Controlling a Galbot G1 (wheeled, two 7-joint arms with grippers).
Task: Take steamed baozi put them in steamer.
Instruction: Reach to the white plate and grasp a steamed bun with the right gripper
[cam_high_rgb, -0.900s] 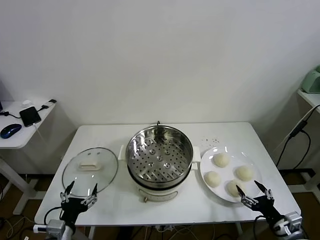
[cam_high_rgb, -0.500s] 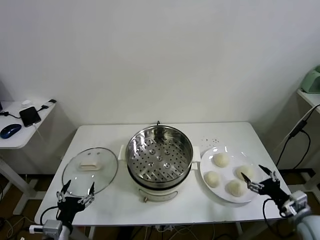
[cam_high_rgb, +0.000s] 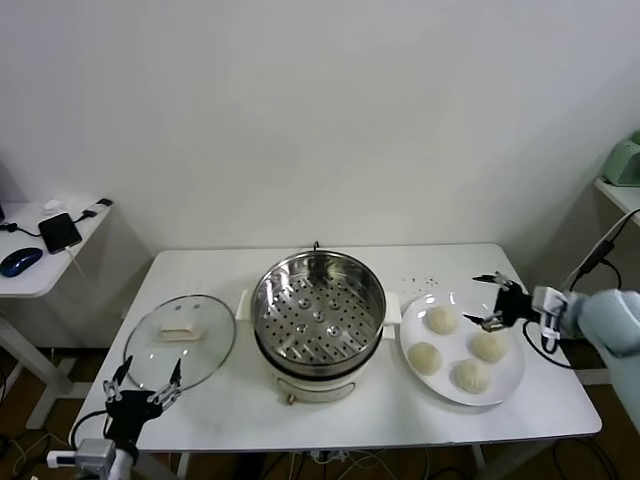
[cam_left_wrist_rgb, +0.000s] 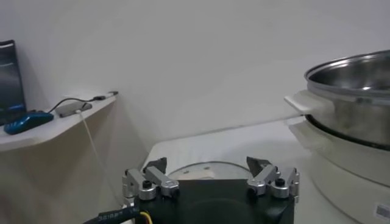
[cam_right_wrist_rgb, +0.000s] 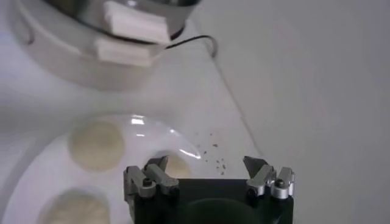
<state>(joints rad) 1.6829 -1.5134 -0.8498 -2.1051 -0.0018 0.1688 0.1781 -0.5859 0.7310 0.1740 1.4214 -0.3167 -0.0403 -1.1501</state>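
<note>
Baozi (cam_right_wrist_rgb: 96, 145) partly behind right claw (cam_right_wrist_rgb: 207, 173)

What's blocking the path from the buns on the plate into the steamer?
Nothing visible. The steamer stands open, its glass lid lying on its far side from the plate. The open right gripper hovers over the four baozi, nothing between.

Four cream-white baozi (cam_high_rgb: 441, 320) are seen on a plain white plate (cam_high_rgb: 508, 381) at the frame's lower right. At centre, a shiny silver steamer (cam_high_rgb: 318, 305) patterned with round perforations is set on a white base. Black grippers are visible on a white table (cam_high_rgb: 210, 270).
</note>
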